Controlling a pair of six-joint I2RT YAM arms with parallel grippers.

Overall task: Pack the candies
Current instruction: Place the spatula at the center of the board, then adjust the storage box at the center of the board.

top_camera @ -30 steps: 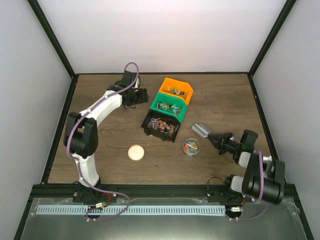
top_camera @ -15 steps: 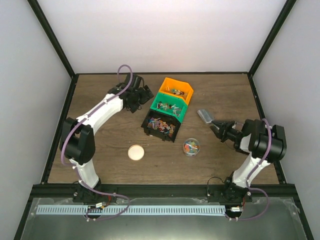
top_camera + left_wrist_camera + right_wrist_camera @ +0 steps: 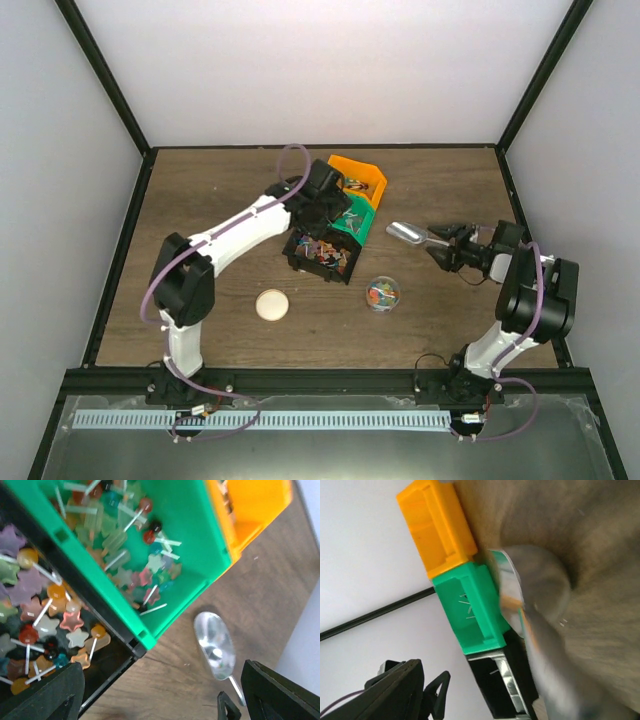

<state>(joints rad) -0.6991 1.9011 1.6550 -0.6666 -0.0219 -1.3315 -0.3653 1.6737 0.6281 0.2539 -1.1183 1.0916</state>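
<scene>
Surface (image 3: 450, 180) holds bins (image 3: 195, 535) of candies (image 3: 75, 637); jar (image 3: 382, 293) partly filled, lid (image 3: 271, 304) off; right gripper (image 3: 441, 241) open around scoop (image 3: 405, 232) handle, left gripper (image 3: 325, 200) released.

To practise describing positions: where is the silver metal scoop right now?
In the top view, the silver metal scoop sits on the right side, between the open fingers of the right gripper, just right of the green plastic bin.

Shiny metal scoop (image 3: 214, 645), glossy plastic green bin (image 3: 195, 530), matt wooden table (image 3: 270, 580).
</scene>
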